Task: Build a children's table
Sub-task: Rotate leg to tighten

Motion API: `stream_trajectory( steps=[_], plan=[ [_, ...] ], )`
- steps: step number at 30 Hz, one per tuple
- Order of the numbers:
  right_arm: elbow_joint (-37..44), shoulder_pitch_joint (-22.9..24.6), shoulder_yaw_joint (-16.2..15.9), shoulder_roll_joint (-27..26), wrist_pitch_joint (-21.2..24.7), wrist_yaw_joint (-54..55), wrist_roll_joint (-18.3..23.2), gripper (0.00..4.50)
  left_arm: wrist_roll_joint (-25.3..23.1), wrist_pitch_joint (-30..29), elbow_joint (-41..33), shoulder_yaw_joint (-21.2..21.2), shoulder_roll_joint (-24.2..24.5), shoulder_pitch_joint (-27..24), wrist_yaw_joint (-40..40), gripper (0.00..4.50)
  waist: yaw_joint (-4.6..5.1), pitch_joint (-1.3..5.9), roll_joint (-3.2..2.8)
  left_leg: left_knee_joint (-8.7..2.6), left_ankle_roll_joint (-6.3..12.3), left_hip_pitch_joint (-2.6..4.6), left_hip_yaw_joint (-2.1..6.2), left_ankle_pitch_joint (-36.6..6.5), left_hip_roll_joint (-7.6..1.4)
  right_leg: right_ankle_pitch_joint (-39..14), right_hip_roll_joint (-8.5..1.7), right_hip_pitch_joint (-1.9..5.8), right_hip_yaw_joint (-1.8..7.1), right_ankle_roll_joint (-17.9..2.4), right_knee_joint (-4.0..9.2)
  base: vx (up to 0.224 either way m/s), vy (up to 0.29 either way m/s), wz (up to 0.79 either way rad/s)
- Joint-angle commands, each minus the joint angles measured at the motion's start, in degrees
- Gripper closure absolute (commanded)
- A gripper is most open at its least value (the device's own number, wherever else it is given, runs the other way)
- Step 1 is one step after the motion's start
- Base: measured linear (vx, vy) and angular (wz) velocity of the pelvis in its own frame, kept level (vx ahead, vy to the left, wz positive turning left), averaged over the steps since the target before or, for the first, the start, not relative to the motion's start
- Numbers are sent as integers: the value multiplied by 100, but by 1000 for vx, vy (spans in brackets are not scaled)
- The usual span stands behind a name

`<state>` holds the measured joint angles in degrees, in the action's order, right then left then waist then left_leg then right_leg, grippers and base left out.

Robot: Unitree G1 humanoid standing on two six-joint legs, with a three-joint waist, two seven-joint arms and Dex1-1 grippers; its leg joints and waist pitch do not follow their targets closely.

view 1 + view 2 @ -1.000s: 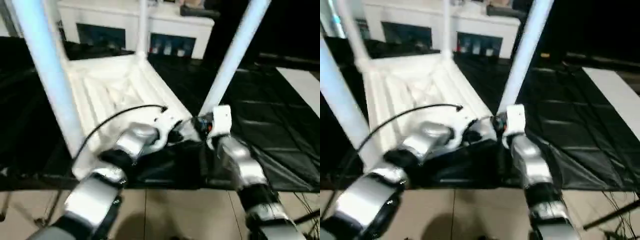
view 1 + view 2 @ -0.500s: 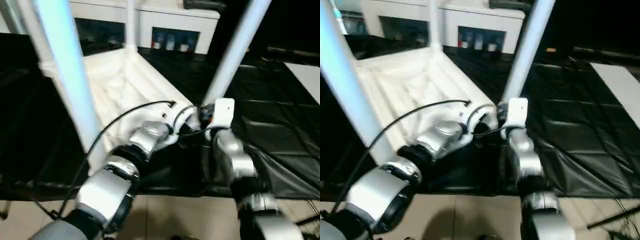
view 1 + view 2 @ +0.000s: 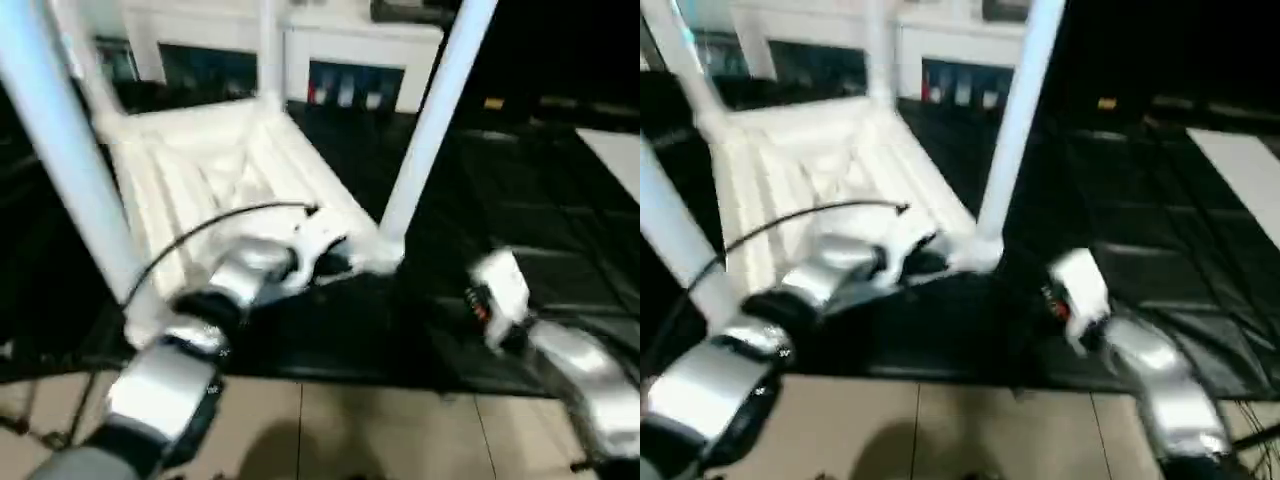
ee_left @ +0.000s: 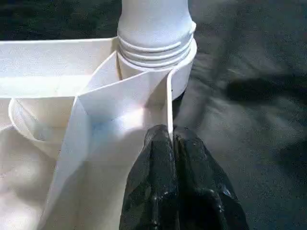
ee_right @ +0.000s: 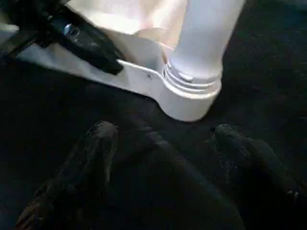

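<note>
White plastic on black sheeting

The tabletop (image 3: 230, 170) is smooth white plastic with thin moulded ribs and a soft sheen; its leg (image 4: 154, 24) is the same plastic, ridged with fine rings at the socket. The sheet (image 3: 520, 230) on the bench looks like creased black plastic film, faintly glossy. Left hand (image 4: 172, 143) fingers are matt black, slightly rough; the forearm (image 3: 575, 375) is shiny silver.

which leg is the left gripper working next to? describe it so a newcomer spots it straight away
Start at the upturned white tabletop on the black sheet. Go to its near corner on the robot's right, where the left gripper pinches the thin rim. The leg rises from that corner's socket, with the open right gripper just short of its threaded base.
</note>
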<state>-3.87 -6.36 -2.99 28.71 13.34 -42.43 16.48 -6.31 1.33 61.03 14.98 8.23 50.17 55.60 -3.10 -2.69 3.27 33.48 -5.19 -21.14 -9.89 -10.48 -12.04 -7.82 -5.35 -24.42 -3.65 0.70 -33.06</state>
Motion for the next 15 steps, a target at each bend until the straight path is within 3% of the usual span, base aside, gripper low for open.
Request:
stream_trajectory(
  steps=[1,2,5,6,8,10,11,12,13,15],
  plan=[
    [187,-69,-172,212,183,-317,68,106,-2,41,-412,483,118,-296,1243,450,-36,310,47,-422,420,45,-10,-1891,-91,-2793,-251,307,160,-845,514,0,0,0],
    [160,-103,-228,215,209,-358,61,106,-11,31,-566,561,228,-379,1458,450,-46,291,36,-429,378,80,-17,-1965,-106,-2883,-248,251,167,-852,535,0,0,0],
    [75,-259,-347,111,226,-416,41,106,-17,-6,-911,690,412,-544,1725,450,-32,274,4,-444,196,145,9,-2422,-120,-3129,-249,198,147,-854,551,0,0,0],
    [73,-279,-365,98,237,-445,50,106,-18,-18,-967,707,438,-571,1753,450,-22,278,54,-450,186,121,12,-2423,-117,-3151,-246,218,142,-824,548,0,0,0],
    [104,-324,-418,87,290,-545,55,106,-32,-57,-1160,749,518,-662,1846,450,-17,276,18,-472,151,86,43,-2378,-122,-3192,-268,234,144,-728,538,0,0,0],
    [-10,-465,-561,41,283,-605,-116,106,-71,-92,-1266,688,547,-728,1775,450,-8,282,20,-466,123,100,39,-2430,-117,-3133,-260,219,141,-736,536,0,0,0],
    [-27,-483,-579,37,280,-610,-139,106,-71,-106,-1292,682,554,-740,1771,450,11,295,29,-482,107,47,54,-2335,-114,-3042,-268,269,140,-726,505,0,0,0],
    [-89,-537,-608,2,295,-595,-170,106,-84,-126,-1346,682,577,-767,1763,450,27,300,151,-475,135,27,38,-2243,-111,-3044,-263,275,136,-691,514,0,0,0],
    [-148,-594,-635,-25,299,-595,-189,106,-83,-182,-1441,684,611,-808,1760,450,3,303,106,-470,147,47,34,-2133,-112,-3038,-286,253,152,-695,500,0,0,0],
    [-229,-659,-655,-61,318,-588,-198,106,-80,-219,-1514,685,641,-841,1762,450,2,307,103,-466,131,53,35,-2079,-125,-2956,-291,243,159,-725,488,0,0,0]
  ],
)
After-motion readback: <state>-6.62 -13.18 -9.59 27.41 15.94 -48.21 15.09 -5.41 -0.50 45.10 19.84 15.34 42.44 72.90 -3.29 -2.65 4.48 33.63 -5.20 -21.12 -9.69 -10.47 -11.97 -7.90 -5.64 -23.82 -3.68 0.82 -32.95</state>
